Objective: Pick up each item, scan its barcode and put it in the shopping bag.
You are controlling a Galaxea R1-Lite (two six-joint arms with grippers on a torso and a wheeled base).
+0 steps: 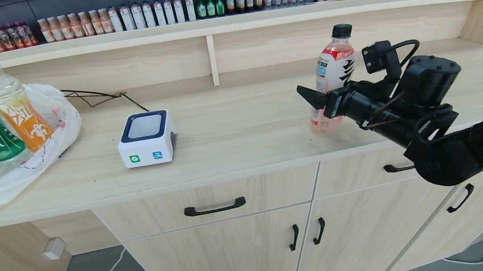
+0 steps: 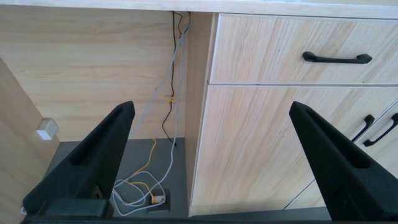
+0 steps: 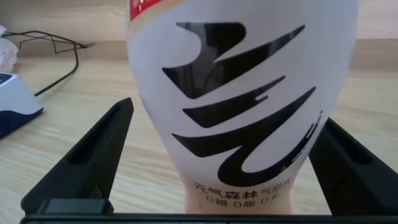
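Right gripper [image 3: 227, 107] spread wide around the upright bottle [image 1: 333, 72], right of the scanner [image 1: 147, 137]; left gripper [image 2: 211, 109] equally wide, lower than the scanner.

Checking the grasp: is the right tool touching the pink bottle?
Cannot tell. Right wrist view shows the pink bottle between spread fingers of the right tool; neither contact nor gap is plain.

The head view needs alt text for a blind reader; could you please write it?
The right arm's open jaws flank a pink drink bottle standing on a wooden counter. A white scanner sits mid-counter; two bottles stand in the shopping bag, left.
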